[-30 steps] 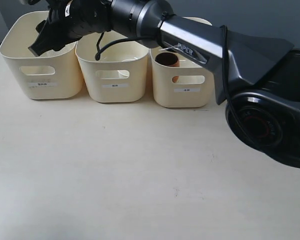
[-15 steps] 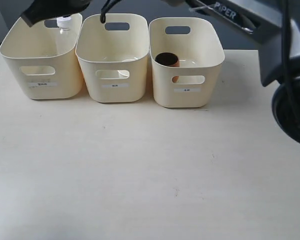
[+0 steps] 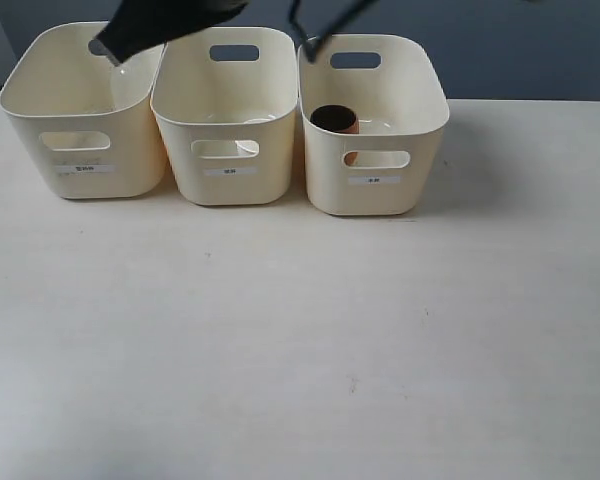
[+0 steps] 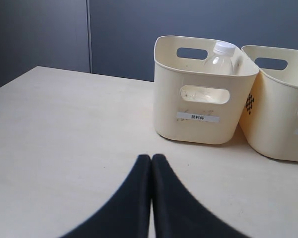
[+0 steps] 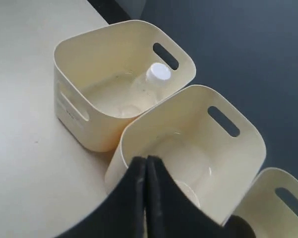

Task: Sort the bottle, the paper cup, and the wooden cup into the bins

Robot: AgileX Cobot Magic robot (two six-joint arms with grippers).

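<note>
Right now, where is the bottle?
The bottle stands upright inside the left bin of the exterior view, by its back wall, next to the middle bin.

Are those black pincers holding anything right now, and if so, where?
Nothing. The left tool and right tool are both shut and empty; the bottle stands free in its bin.

Pale wooden table point(image 3: 280, 340) beneath, dark grey wall point(image 4: 139, 34) behind.
</note>
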